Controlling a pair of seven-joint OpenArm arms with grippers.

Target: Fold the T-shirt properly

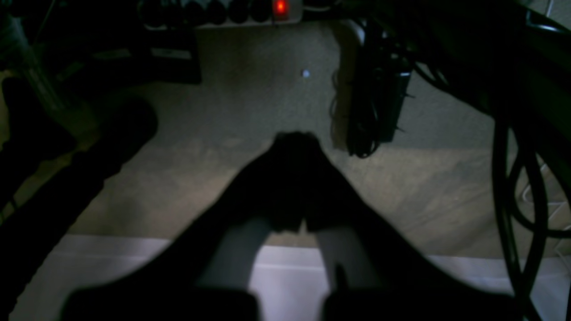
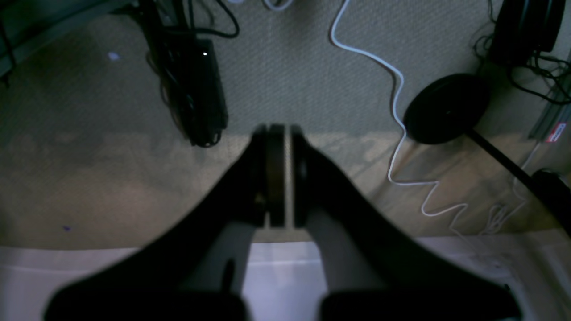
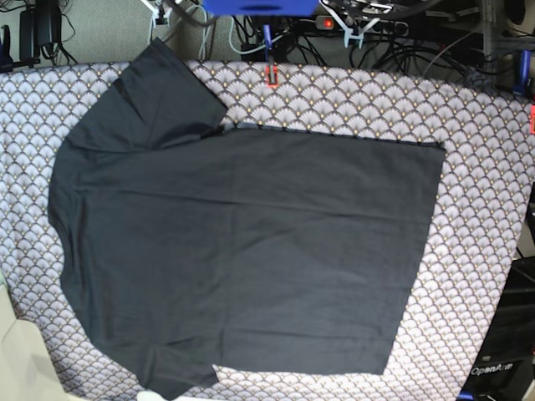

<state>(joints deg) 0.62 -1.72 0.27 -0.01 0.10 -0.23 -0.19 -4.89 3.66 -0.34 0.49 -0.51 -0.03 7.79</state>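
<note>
Tablecloth [image 3: 485, 167] fan-patterned, T-shirt [image 3: 251, 251] spread flat; left tool [image 1: 296, 142], right tool [image 2: 276, 133] closed, empty, above carpet [image 2: 312, 80].

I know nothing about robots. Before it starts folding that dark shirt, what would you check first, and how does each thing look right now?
1. T-shirt spread flat on the patterned tablecloth: ok, one layer with only light wrinkles.
2. Both sleeves visible: ok, one at the far edge, one at the near edge.
3. Nothing lying on the shirt: ok.
4. Left claw empty: ok, shut with nothing between its tips, over the floor.
5. Right claw empty: ok, shut on nothing, also over the floor.
6. Arms positioned above the shirt: not ok, neither shows in the base view.
</note>
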